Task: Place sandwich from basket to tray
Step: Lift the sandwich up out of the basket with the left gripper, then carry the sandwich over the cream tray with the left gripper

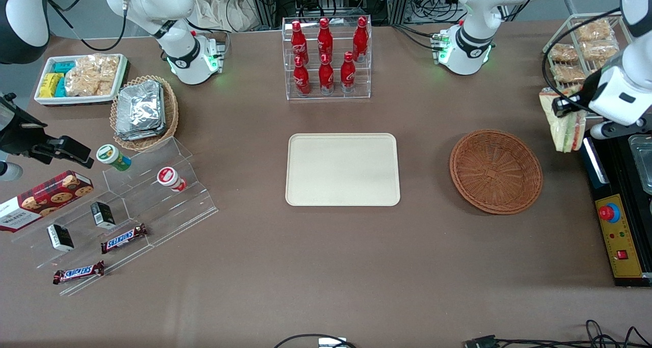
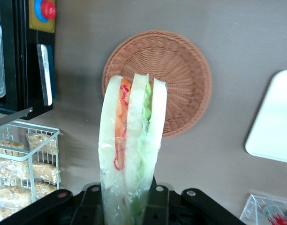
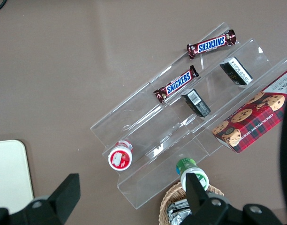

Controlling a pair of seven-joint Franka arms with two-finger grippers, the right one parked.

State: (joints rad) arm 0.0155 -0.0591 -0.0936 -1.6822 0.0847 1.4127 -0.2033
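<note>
Hand: left hand [image 2: 127, 206] grasping clear-wrapped triangular white-bread sandwich [image 2: 129, 150], lifted above the surface for carrying.
Basket: round reddish-brown wicker basket [image 1: 495, 170], empty.
Tray: cream rectangular plastic tray [image 1: 342, 169], awaiting it.

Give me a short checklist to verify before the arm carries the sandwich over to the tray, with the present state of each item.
1. Tool holds the sandwich: ok, shut on it, in the air near the wire rack.
2. Sandwich out of the basket: ok, basket is bare.
3. Tray free to receive: ok, nothing lies on it.
4. Way from basket to tray free: ok, only table between them.
5. Grip firm enough: cannot tell; the fingers pinch only one end in the wrist view.
</note>
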